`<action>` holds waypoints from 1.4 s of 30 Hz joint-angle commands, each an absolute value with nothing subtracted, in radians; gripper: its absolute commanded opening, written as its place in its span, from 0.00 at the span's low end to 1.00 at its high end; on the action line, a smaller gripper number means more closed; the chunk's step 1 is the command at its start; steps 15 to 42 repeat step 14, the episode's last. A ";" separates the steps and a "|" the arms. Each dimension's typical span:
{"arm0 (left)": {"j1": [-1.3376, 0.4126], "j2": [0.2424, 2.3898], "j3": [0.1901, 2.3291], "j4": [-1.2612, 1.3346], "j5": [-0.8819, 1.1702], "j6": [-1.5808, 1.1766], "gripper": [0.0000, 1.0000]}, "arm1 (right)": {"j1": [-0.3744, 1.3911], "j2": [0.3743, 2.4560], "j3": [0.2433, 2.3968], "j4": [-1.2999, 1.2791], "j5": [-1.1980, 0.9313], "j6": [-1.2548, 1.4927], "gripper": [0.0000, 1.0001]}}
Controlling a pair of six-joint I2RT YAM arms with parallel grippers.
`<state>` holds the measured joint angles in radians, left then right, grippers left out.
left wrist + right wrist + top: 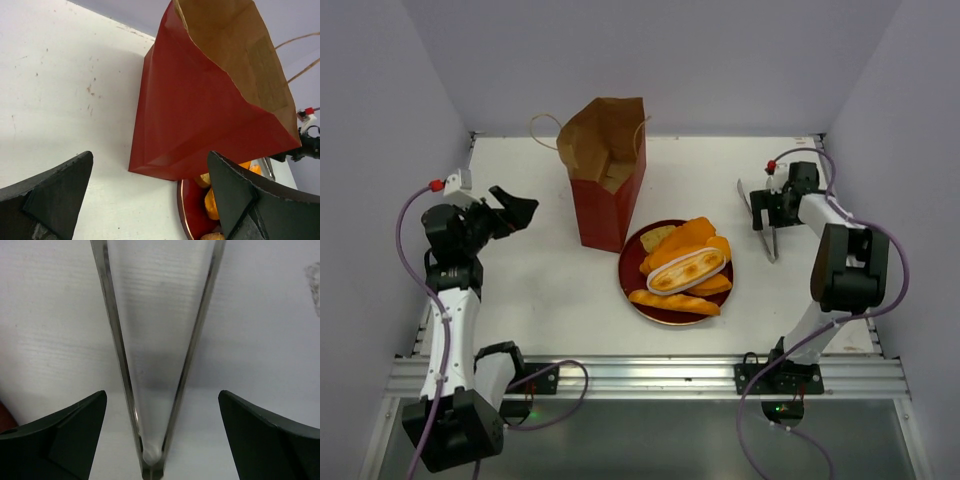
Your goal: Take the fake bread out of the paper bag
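Note:
The paper bag (605,170) stands upright at the back middle, red below and brown at its open mouth. It also shows in the left wrist view (200,120). The fake bread lies on a round red plate (632,288) beside the bag: a white-edged bun (686,268), orange loaves (685,238) and a pale slice (658,238). A pale patch shows inside the bag's mouth; I cannot tell what it is. My left gripper (510,212) is open and empty, left of the bag, and points at it (150,200). My right gripper (765,215) is open, just above metal tongs (117,340), its fingers either side of them.
The metal tongs (767,238) lie on the white table at the right. The bag's cord handles (542,128) stick out at the sides of its mouth. Grey walls close in the table on three sides. The plate's rim shows in the left wrist view (181,210).

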<state>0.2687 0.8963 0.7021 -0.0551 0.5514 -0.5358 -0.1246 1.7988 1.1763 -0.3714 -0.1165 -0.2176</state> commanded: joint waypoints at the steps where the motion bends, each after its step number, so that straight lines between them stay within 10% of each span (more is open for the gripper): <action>1: 0.255 0.828 0.698 -0.064 0.526 -0.460 1.00 | -0.126 1.626 1.187 -0.402 -0.035 -0.281 0.99; 14: 0.216 0.724 0.770 -0.259 0.376 -0.376 0.99 | -0.124 1.076 1.086 -0.471 0.069 -0.218 0.99; 42: 0.216 0.724 0.770 -0.259 0.376 -0.376 0.99 | -0.124 1.076 1.086 -0.471 0.069 -0.218 0.99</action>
